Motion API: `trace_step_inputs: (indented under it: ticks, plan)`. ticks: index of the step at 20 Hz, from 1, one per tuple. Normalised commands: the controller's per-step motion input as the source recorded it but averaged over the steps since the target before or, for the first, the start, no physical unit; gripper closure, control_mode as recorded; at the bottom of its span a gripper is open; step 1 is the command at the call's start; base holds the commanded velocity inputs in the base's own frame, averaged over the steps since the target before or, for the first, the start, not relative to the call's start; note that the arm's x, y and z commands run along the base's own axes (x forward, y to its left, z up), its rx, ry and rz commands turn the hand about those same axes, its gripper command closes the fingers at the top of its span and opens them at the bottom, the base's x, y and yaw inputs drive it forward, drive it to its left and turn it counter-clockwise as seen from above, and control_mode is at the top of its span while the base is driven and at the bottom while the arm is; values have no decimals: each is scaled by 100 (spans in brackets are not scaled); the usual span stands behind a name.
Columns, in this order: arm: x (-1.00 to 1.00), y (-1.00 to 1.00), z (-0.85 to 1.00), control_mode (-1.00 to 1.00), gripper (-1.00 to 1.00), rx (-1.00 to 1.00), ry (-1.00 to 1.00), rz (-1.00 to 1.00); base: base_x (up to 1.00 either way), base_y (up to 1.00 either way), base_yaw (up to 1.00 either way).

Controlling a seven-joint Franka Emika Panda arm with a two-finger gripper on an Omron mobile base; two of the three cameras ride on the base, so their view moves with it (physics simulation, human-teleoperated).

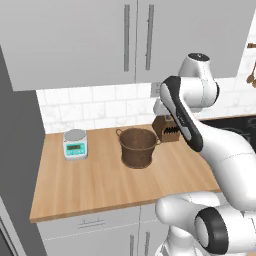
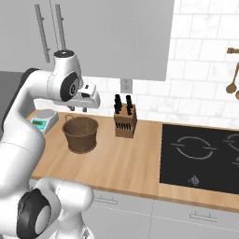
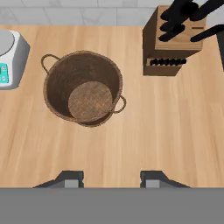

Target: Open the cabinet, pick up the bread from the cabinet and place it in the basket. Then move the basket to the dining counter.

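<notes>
Bench [image 1: 90, 185]: light wood worktop, run along a white-tiled wall; low white cupboards are seen beneath.
Cabinet [image 1: 75, 40]: grey wall unit above the bench, doors shut.
Basket [image 3: 83, 87]: stood upright mid-bench, nothing lying inside it; a kitchen scale [image 1: 75, 144] is set to one side, a knife block [image 2: 125, 120] to the other.
Hob [image 2: 200, 156]: black, set into the bench past the knife block.
Hand [image 3: 111, 179]: held above the bench near the basket, fingertips apart, nothing between them.
Bread: hidden behind the shut doors, if inside.
Hanging utensils [image 2: 232, 79]: cut off at the frame edge.
</notes>
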Motion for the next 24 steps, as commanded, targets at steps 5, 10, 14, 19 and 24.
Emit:
trace_step_inputs:
  ticks: [5, 10, 14, 19, 24]
  plan:
    - [-62, 16, 0, -100, -100, -3, -9, 4, 0, 0, 0]
    - [-70, 25, 45, -100, -100, 0, -21, 0, 0, 0, 0]
    - [-41, 39, 97, -100, -100, 0, -45, 0, 0, 0, 0]
    - [-8, 27, 81, -100, -100, 0, -23, 0, 0, 0, 0]
    - [12, 11, 73, -100, -100, 0, -19, 0, 0, 0, 0]
